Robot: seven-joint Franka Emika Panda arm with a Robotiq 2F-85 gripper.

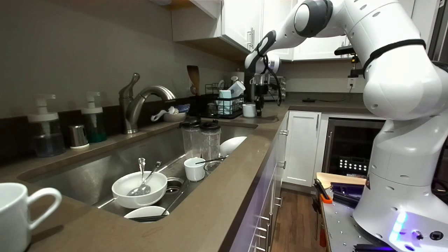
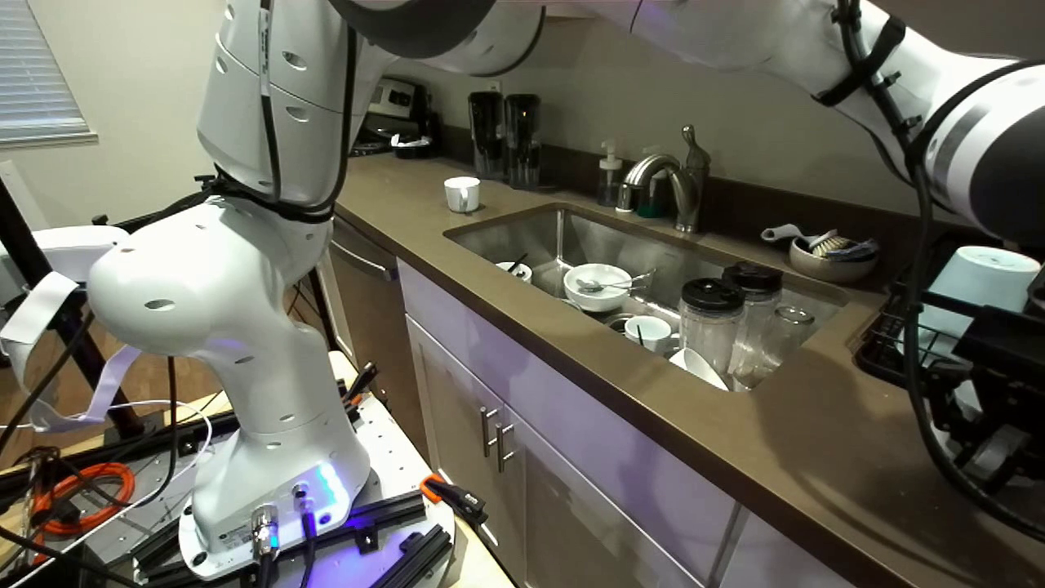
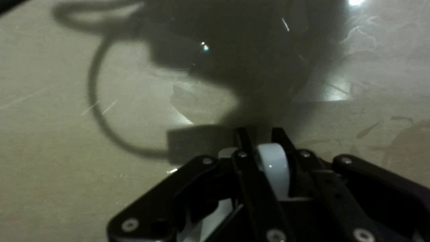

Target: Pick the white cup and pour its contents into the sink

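The white cup [image 1: 249, 110] is beside the dish rack, at the far counter in an exterior view. My gripper [image 1: 259, 110] points down at its side. In the wrist view, the gripper's fingers [image 3: 258, 132] are close together on the cup's white handle [image 3: 276, 169]; the cup body is mostly hidden behind the linkage. I cannot tell whether the cup touches the counter. In an exterior view the gripper [image 2: 992, 433] is at the right edge and largely hides the cup. The steel sink [image 1: 77, 182] also shows in an exterior view [image 2: 502, 235].
A look-alike white mug [image 1: 14, 213] stands on the counter at the sink's other end. The sink holds bowls, a mug [image 1: 194, 169] and clear blender jars [image 1: 210, 141]. A chrome faucet [image 1: 134, 108] rises behind it. A black dish rack [image 1: 232, 105] stands beside the cup.
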